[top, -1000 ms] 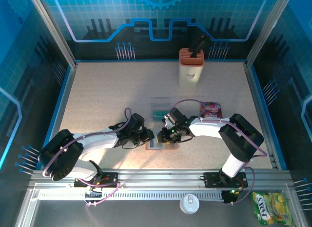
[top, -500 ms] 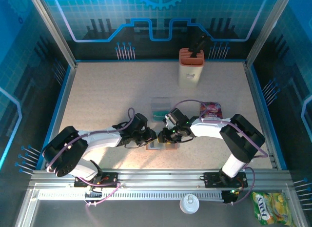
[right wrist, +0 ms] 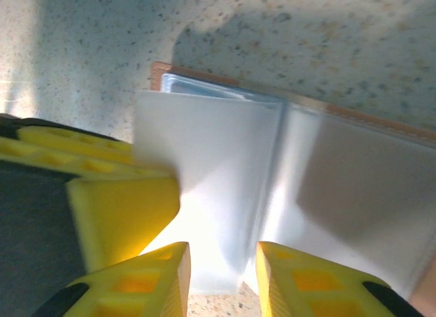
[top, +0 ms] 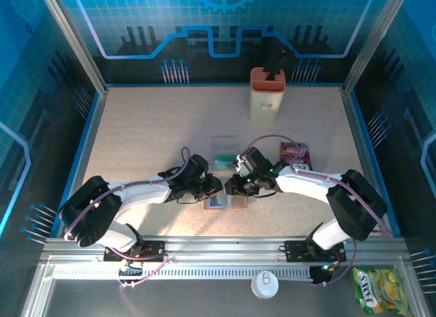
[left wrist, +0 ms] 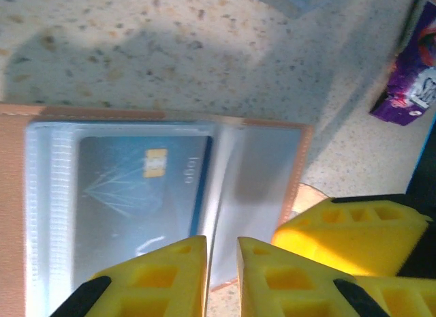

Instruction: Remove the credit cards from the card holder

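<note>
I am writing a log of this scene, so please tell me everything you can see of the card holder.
The card holder lies open and flat on the speckled table, between the left hand and the right hand. Its outer border looks like tan leather; inside are clear, grey-blue plastic sleeves. One sleeve holds a blue card with a gold chip. Each hand straddles a sleeve edge; the right is open, the left's grip unclear.
</note>
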